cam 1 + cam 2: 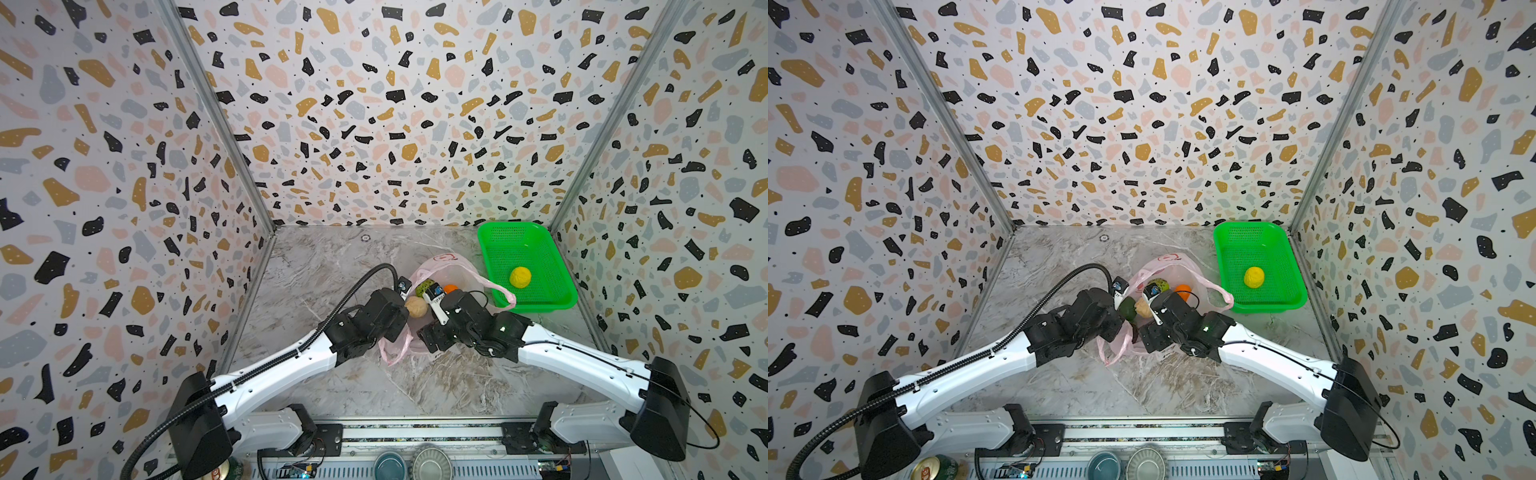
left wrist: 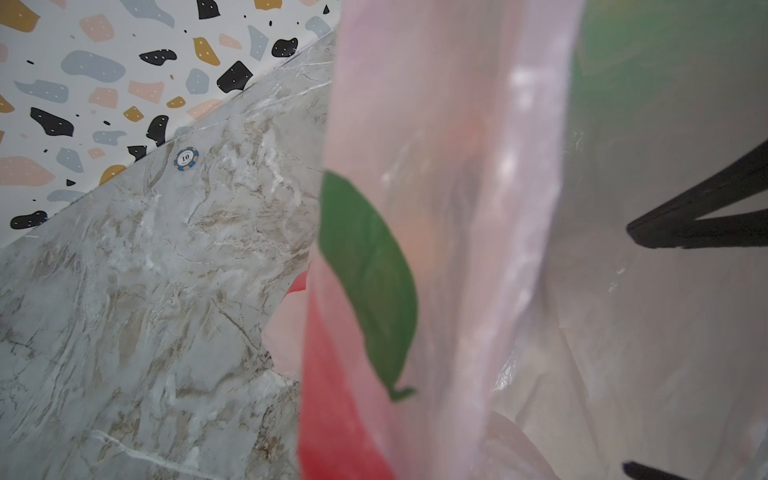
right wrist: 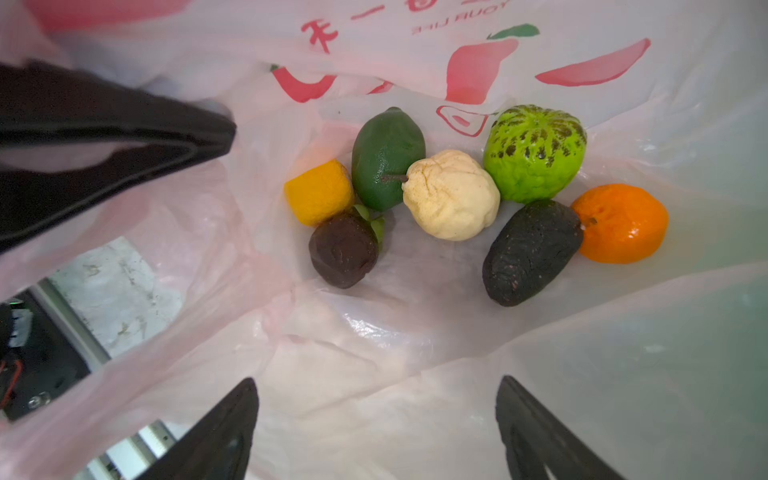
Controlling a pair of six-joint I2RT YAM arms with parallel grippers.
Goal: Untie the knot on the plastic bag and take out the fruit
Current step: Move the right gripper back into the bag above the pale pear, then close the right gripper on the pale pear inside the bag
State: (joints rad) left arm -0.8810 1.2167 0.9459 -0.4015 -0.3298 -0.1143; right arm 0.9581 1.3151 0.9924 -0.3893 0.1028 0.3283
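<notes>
— Why is the left pincer [image 3: 226,133] pressed together at the rim of the plastic bag [image 3: 374,353]?
— It's clamped on the thin pink film there, I'd say to hold the mouth up and open. Otherwise the plastic would flop over what's inside.
— And the knot?
— None to be seen. In a top view a handle loop [image 1: 512,297] lies loose toward the green basket [image 1: 540,306], so that part looks done.
— Where's the fruit?
— One yellow piece [image 1: 520,277] sits in the basket. The rest huddle on the bag's floor, on the counter [image 1: 332,266]: a cream one [image 3: 451,195] between a dark green one [image 3: 386,158] and a bumpy light green one [image 3: 536,153], and an orange [image 3: 621,224] beside a blackish oval [image 3: 532,253].
— The right pincer [image 3: 377,381]?
— It's inside the mouth, jaws apart, holding nothing, pointed at that huddle. The cream one lies in the middle, so it's probably the easiest pick.
</notes>
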